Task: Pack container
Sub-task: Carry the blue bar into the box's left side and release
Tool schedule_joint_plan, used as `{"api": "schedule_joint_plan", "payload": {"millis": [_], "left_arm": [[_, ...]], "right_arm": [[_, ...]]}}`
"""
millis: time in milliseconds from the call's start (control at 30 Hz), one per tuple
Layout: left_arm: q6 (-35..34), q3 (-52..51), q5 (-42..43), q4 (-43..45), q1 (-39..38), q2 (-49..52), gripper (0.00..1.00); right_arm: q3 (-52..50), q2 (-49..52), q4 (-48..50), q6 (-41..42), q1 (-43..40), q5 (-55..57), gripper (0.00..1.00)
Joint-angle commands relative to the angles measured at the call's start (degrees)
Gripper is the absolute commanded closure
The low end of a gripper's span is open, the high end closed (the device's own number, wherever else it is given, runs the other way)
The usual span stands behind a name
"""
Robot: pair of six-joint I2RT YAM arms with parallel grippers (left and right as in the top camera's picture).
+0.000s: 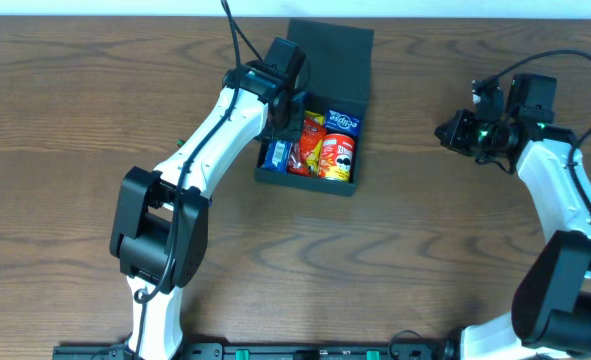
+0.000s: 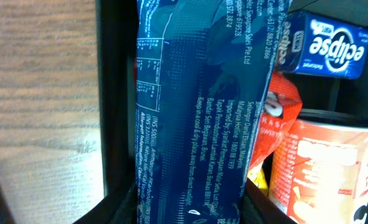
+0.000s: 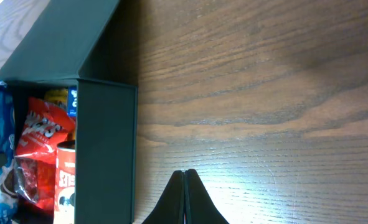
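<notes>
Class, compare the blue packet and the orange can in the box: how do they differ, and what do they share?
The blue packet is a soft, dark pouch with small white print; the orange can is a rigid cylinder. The blue packet lies by the container's left wall, the orange can nearer its right. Both sit inside the open container.

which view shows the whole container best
The overhead view: it shows almost the whole container, with its lid open and snacks inside. The left wrist view shows only a dark strip of wall beside the snacks. The right wrist view shows one outer side and the lid.
</notes>
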Motion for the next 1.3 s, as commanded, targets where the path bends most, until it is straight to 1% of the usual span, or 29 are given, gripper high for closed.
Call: {"api": "schedule_joint_plan", "payload": {"millis": [0, 33, 67, 100, 133, 167, 200, 233, 333, 400, 567, 600, 633, 667, 700, 733, 767, 833, 900, 1000, 1033, 1167, 1267], "left_arm": [[-0.90, 0.96, -1.07, -2.05, -0.15, -0.17, 0.94], [-0.90, 0.96, -0.92, -2.34, -0.15, -0.17, 0.92], [-0.87, 0.96, -0.92, -2.32, -0.15, -0.17, 0.76], [-0.87, 0.96, -0.92, -2.08, -0.15, -0.17, 0.59], [-0.85, 0.96, -0.92, -1.84, -0.15, -0.17, 0.36], [-0.85, 0.98, -0.92, -1.33, -0.15, -0.17, 0.18], [-0.83, 0.98, -0.90, -1.11, -0.15, -0.17, 0.11], [-0.81, 1.20, -0.90, -1.01, -0.13, -0.20, 0.11], [-0.83, 3.30, -0.44, -1.09, -0.13, -0.24, 0.11], [-0.76, 5.95, 0.83, -1.16, -0.13, -0.59, 0.11], [0.57, 13.64, 0.70, -1.95, -0.13, -1.97, 0.12], [1.40, 15.26, 0.48, -2.08, -0.13, -2.19, 0.12], [2.29, 16.35, 0.28, -2.23, -0.13, -2.25, 0.15], [3.32, 17.18, 0.31, -2.64, 0.00, -2.32, 0.28], [3.56, 17.38, 0.28, -3.08, 0.04, -2.32, 0.48], [3.69, 17.35, 0.31, -4.04, 0.17, -2.32, 0.79], [3.72, 17.25, 0.28, -5.25, 0.31, -2.29, 0.94], [3.72, 16.37, -0.04, -8.55, 0.59, -2.29, 0.94], [4.39, 16.33, -0.04, -14.16, 1.07, -2.29, 0.94], [10.19, 16.33, -0.26, -21.29, 1.16, -2.29, 0.94], [10.91, 16.33, -1.05, -22.77, 1.16, -2.29, 0.94], [13.05, 15.65, -2.69, -24.22, 1.29, -2.29, 0.94], [13.38, 10.88, -1.16, -23.04, 1.27, -2.29, 0.94]], "right_arm": [[-0.07, -0.87, 0.09, -0.90, -0.42, -0.07, 0.98], [-0.07, -0.87, 0.17, -0.90, -0.42, -0.07, 0.98], [-0.07, -0.87, 0.24, -0.87, -0.42, -0.07, 0.98], [-0.07, -0.87, 0.24, -0.90, -0.42, -0.07, 0.99], [-0.07, -0.87, 0.24, -0.90, -0.42, -0.07, 0.98], [-0.07, -0.87, 0.24, -0.87, -0.42, -0.07, 0.98], [-0.07, -0.87, 0.24, -0.87, -0.42, -0.07, 0.98], [-0.07, -0.87, 0.22, -0.87, -0.42, -0.07, 0.99], [-0.07, -0.87, 0.22, -0.87, -0.42, -0.07, 0.99], [-0.07, -0.87, 0.24, -0.87, -0.42, -0.07, 0.98], [-0.07, -0.87, 0.22, -0.87, -0.42, -0.07, 0.98], [-0.07, -0.87, 0.22, -0.87, -0.42, -0.07, 0.99], [-0.07, -0.87, 0.22, -0.87, -0.42, -0.07, 0.98], [-0.07, -0.87, 0.22, -0.87, -0.42, -0.07, 0.99], [-0.07, -0.87, 0.22, -0.87, -0.42, -0.07, 0.98], [-0.07, -0.87, 0.22, -0.87, -0.42, -0.07, 0.98], [-0.07, -0.87, 0.22, -0.87, -0.42, -0.07, 0.99], [-0.07, -0.87, 0.20, -0.87, -0.42, -0.07, 0.98], [-0.07, -0.87, 0.20, -0.87, -0.42, -0.07, 0.98], [-0.07, -0.87, 0.20, -0.85, -0.39, -0.07, 0.99], [-0.07, -0.87, 0.17, -0.85, -0.42, -0.07, 0.98], [-0.07, -0.87, -0.02, -0.83, -0.39, -0.07, 0.98], [-0.07, -0.87, -0.33, -0.81, -0.24, -0.09, 0.98]]}}
